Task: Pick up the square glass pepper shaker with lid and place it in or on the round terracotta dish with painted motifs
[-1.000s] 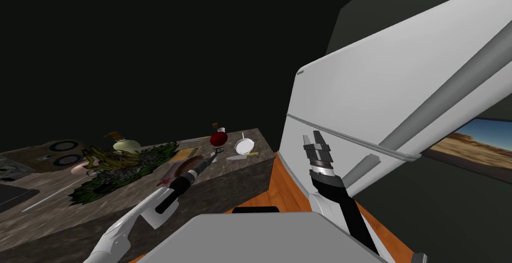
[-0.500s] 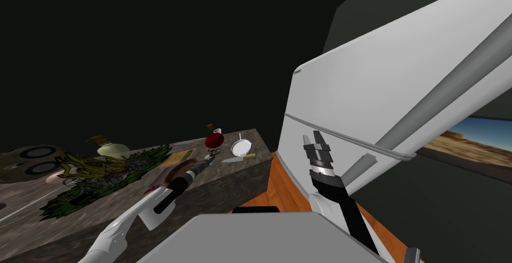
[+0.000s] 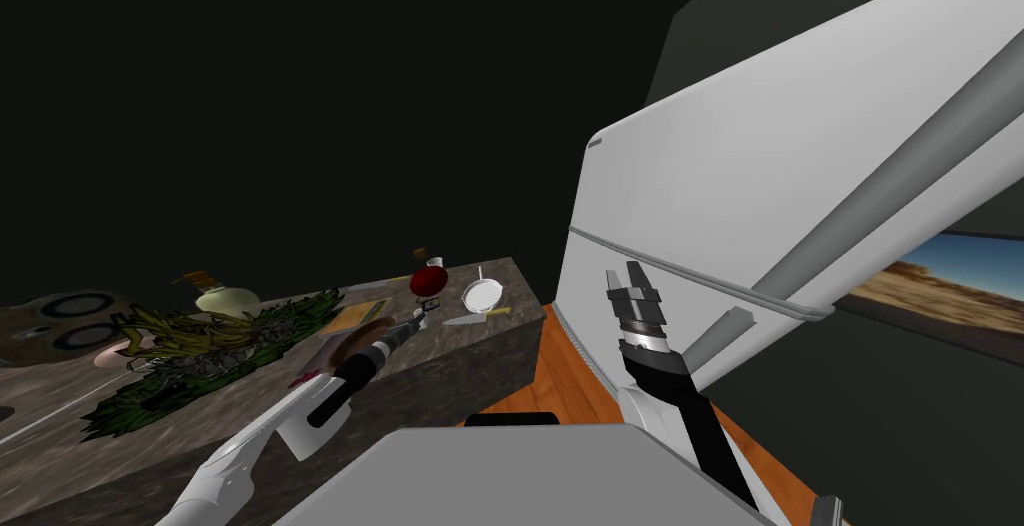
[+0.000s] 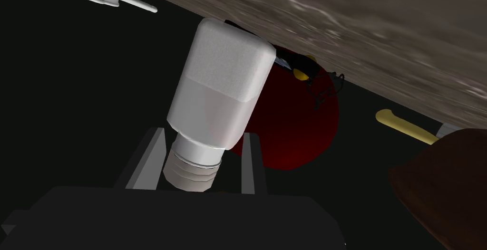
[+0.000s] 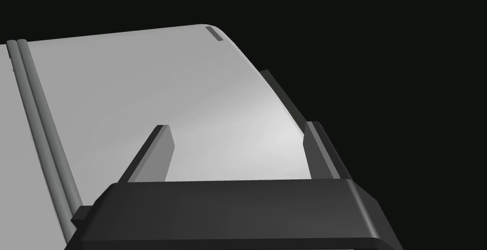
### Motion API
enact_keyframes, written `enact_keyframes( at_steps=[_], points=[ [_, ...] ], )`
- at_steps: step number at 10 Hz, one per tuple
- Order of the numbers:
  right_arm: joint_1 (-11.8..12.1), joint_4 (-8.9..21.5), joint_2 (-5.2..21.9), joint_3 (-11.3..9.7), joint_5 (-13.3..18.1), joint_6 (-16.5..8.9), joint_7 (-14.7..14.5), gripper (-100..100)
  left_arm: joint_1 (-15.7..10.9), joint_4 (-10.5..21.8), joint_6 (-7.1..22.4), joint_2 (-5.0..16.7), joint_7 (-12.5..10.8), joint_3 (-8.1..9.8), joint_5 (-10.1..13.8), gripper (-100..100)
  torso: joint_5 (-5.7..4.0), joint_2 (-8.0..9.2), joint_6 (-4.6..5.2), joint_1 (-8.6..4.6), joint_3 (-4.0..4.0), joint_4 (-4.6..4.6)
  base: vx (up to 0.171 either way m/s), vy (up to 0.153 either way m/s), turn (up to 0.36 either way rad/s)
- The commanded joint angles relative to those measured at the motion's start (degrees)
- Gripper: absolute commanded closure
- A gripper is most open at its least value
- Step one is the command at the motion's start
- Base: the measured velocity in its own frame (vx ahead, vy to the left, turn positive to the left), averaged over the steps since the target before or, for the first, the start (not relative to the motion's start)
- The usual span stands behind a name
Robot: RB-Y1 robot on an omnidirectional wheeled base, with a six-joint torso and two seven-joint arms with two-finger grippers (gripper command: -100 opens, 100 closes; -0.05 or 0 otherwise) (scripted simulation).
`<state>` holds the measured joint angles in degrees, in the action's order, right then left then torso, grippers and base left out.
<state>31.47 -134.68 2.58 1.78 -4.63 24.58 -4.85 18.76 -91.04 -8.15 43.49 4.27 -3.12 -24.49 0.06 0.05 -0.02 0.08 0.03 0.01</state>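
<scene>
The pepper shaker is white with a square body and a ribbed lid. Its lid end points into my left gripper, and the fingers press the body's sides just above the lid. Its other end is clear of the stone counter. In the head view my left gripper reaches over the counter's right part, with the shaker at its tip. The brown round dish lies just left of that arm, and its rim shows beside the gripper. My right gripper hangs open before a white fridge.
A dark red round vessel stands right behind the shaker. A white pan and a yellow-handled knife lie near the counter's right end. A leafy green plant sprawls to the left. Orange floor runs between counter and fridge.
My head turned at first, so the counter's things slid left in view. Since then the picture has held still, and both arms keep their places.
</scene>
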Motion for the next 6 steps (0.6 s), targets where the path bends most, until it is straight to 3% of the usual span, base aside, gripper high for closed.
enact_keyframes(
  at_steps=[1, 2, 3, 4, 6],
  points=[
    [0.00, 0.00, 0.00, 0.00, 0.00, 0.00, 0.00, 0, 0.00, 0.00, 0.00, 0.00, 0.00, 0.00, 0.00, 0, 0.00, 0.00, 0.00, 0.00, 0.00, 0.00, 0.000, 0.000, 0.000],
    [0.00, 0.00, 0.00, 0.00, 0.00, 0.00, 0.00, 0, 0.00, 0.00, 0.00, 0.00, 0.00, 0.00, 0.00, 100, 0.00, 0.00, 0.00, 0.00, 0.00, 0.00, 0.000, 0.000, 0.000],
    [0.00, 0.00, 0.00, 0.00, 0.00, 0.00, 0.00, 0, 0.00, 0.00, 0.00, 0.00, 0.00, 0.00, 0.00, 0, 0.00, 0.00, 0.00, 0.00, 0.00, 0.00, 0.000, 0.000, 0.000],
    [0.00, 0.00, 0.00, 0.00, 0.00, 0.00, 0.00, 0, -1.33, -0.53, -0.06, -0.86, 0.68, 1.95, -0.16, 100, 0.00, 0.00, 0.00, 0.01, 0.00, 0.00, -0.033, -0.023, 0.015],
    [-0.01, 0.00, 0.00, 0.00, 0.00, 0.00, 0.00, 0, -2.76, -0.27, -0.38, -2.30, 1.86, 4.23, -0.50, 100, -0.05, 0.23, 0.01, -0.14, 0.15, 0.09, -0.082, -0.009, 0.050]
  ],
)
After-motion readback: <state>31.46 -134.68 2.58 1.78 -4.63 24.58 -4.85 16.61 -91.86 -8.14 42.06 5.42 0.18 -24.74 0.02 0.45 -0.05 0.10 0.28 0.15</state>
